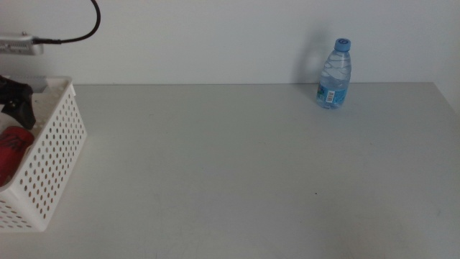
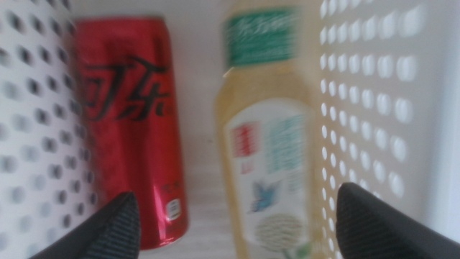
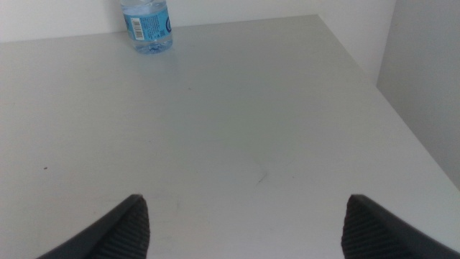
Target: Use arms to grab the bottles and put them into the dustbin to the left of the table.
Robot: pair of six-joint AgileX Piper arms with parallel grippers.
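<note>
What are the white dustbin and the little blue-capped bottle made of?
The dustbin looks like moulded white plastic, given its even rows of punched holes. The bottle seems to be thin clear plastic: you can see through it, and it has a blue cap and printed label.

The water bottle [image 3: 147,25] loses its cap and upper body past the right wrist picture's edge. The blurred tea bottle [image 2: 269,137] has unreadable label print and its base cut off. The dustbin [image 1: 54,155] runs off the middle picture's side, partly hiding the red can [image 1: 11,147].
</note>
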